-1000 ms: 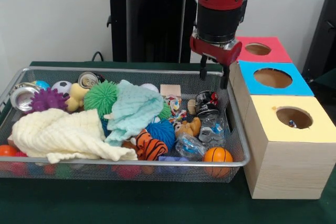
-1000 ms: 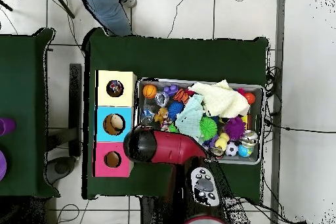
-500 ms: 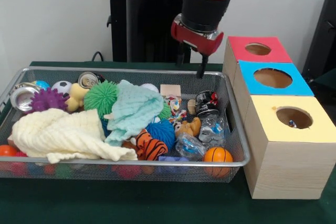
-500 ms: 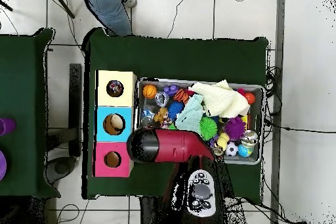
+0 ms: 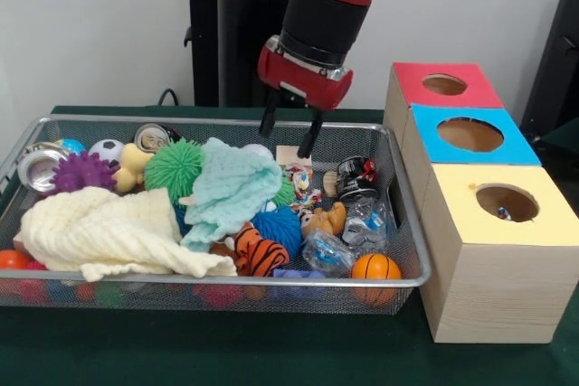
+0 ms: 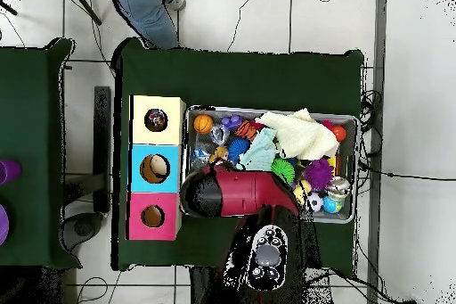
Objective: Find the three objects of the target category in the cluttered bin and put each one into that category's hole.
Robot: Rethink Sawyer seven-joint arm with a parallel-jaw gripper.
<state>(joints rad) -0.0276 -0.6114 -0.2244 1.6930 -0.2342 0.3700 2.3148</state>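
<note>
silver wire-mesh bin on the green worktop, read left to right: cream knitted cloth, purple spiky ball, green spiky ball, and mint-green waffle cloth at centre. over the bin's far rim hangs the red and black gripper, its two dark fingers spread and empty, above a small pale wooden block. just in front of the block lies a whitish knotted fabric bundle with red, blue and yellow spots, partly hidden by neighbours. further right sit a dark can, a clear crumpled wrapper and an orange ball. beside the bin, the yellow-topped wooden box shows a spotted item already in its round hole. suggested approach: shift slightly right, descend vertically over the bundle, and close on its knot, clear of the block and can; other bundles may lie under the cloths.
</note>
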